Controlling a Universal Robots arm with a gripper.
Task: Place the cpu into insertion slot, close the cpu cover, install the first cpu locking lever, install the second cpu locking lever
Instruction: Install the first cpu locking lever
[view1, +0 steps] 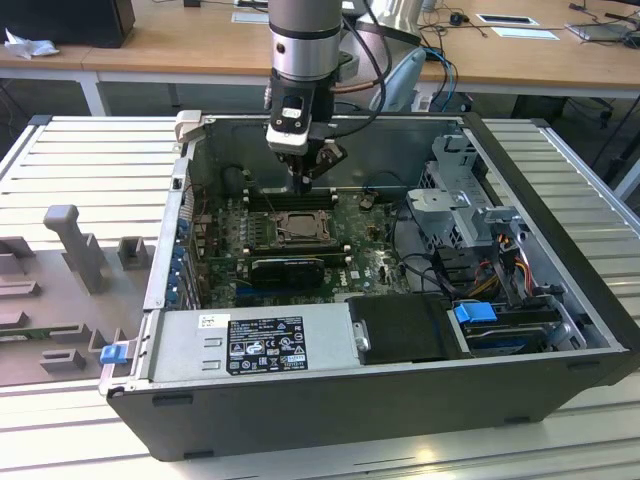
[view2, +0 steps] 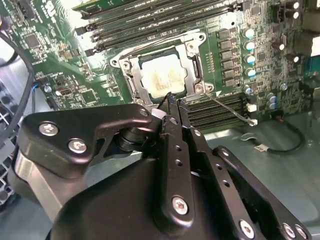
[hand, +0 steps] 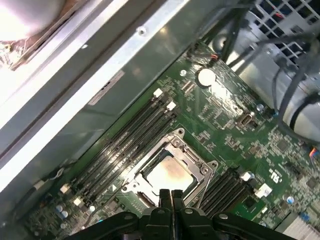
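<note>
Stickers with print I cannot make out sit on the grey metal power-supply box (view1: 250, 342) near the square dark-framed insertion slot (view1: 300, 228). Inside the slot lies the pale silvery square cpu (view2: 162, 80), with the silvery-bronze metal cpu cover (view2: 136, 84) down around it. The black gripper (view2: 170, 101) hangs at the slot's edge, fingers pressed together.

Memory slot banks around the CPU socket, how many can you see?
2. One bank lies beyond the insertion slot, away from the gripper; the other bank lies on the slot's near side, partly hidden behind the gripper.
</note>
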